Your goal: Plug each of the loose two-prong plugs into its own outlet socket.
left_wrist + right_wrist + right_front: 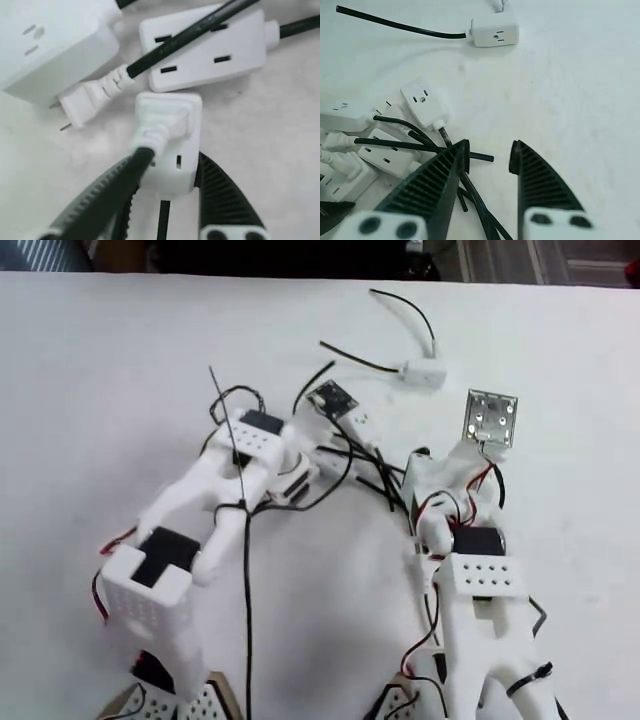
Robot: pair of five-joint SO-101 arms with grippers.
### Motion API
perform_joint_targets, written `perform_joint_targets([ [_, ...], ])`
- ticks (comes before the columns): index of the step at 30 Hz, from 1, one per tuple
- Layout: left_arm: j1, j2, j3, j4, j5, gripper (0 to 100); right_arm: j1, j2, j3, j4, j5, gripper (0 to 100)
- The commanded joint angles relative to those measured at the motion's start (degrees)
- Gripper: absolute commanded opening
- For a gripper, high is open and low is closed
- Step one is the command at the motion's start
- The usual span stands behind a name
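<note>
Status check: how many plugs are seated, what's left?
Done: one plug looks seated in the outlet block. In hand: left gripper holds that block. Remaining: a loose plug lies beside it, prongs bare; right gripper open, empty, above the cords.

On the table [90, 350], a tangle of sockets and cords [345, 455] lies between the two arms; a lone socket [422, 372] sits well behind it. The left gripper [172, 162] holds a socket [182, 150] with a plug [167, 117] in it, a loose plug [82, 104] just beside, a cord [200, 25] crossing the socket block [220, 60] behind.
</note>
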Motion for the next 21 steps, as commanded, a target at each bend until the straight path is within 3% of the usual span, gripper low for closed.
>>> perform_joint_targets([
  [1,1.54,-2.51,-2.11,2.46,0.09,2,0.57,-1.36,-0.35,-0.66,0.00,12.7],
  [11,-1.01,-17.27,-2.02,7.30,0.09,2,0.57,-1.36,-0.35,-0.66,0.00,12.7],
  [16,-7.25,-17.98,-3.96,5.89,0.09,2,0.57,-1.36,-0.35,-0.66,0.00,12.7],
  [21,-14.81,-11.38,-14.33,5.89,0.00,2,0.48,-1.36,-0.35,-0.66,0.00,12.7],
])
